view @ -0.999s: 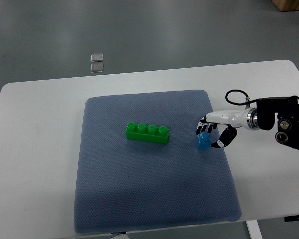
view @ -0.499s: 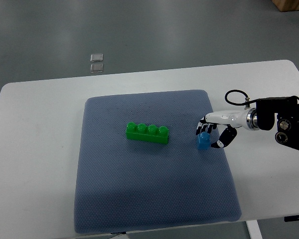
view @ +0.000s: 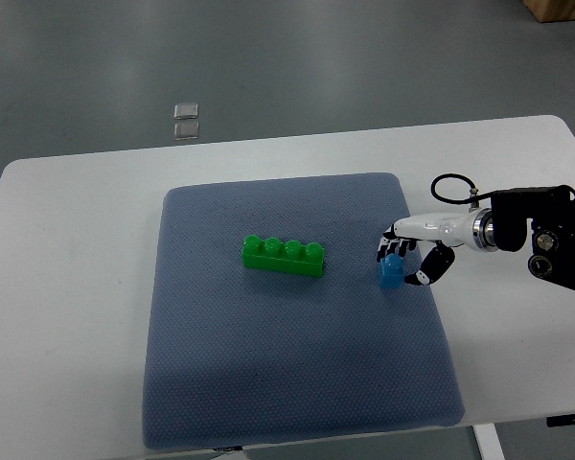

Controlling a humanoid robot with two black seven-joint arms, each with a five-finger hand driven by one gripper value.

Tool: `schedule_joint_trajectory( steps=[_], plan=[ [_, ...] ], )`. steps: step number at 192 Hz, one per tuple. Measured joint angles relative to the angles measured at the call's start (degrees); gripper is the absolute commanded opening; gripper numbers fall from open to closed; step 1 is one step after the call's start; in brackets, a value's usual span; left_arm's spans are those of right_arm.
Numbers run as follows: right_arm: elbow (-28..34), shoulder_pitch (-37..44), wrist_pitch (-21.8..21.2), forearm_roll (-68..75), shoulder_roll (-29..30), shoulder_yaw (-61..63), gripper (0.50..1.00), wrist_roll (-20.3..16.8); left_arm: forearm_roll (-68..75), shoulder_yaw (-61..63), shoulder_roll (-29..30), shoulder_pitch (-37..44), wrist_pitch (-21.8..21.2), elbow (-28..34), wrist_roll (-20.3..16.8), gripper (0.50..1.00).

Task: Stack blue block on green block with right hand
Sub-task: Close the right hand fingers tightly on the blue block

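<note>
A long green block (view: 284, 256) with several studs lies near the middle of the blue-grey mat (view: 268, 374). A small blue block (view: 392, 272) sits on the mat near its right edge. My right hand (view: 406, 261) reaches in from the right and its fingers (view: 391, 243) curl around the blue block from above and from the right side. The block still rests on the mat. The left arm does not show.
The mat covers the middle of a white table (view: 67, 287). Two small clear squares (view: 186, 121) lie on the grey floor beyond the table's far edge. A black cable (view: 450, 182) loops above my right wrist.
</note>
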State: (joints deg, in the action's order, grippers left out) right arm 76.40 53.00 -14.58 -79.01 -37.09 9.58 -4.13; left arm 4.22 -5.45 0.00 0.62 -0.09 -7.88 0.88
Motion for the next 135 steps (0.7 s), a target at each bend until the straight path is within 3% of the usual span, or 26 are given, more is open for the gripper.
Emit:
schedule_joint_trajectory(
  steps=[65,135],
  plan=[
    [0.1,0.0,-0.3,0.0,0.0,0.0,0.652,0.0,0.0,0.0,0.0,0.0,0.0,0.0,0.0,1.0],
    [0.1,0.0,-1.2,-1.3,-0.1,0.0,0.717,0.1,0.0,0.0,0.0,0.0,0.0,0.0,0.0,1.0]
  ],
)
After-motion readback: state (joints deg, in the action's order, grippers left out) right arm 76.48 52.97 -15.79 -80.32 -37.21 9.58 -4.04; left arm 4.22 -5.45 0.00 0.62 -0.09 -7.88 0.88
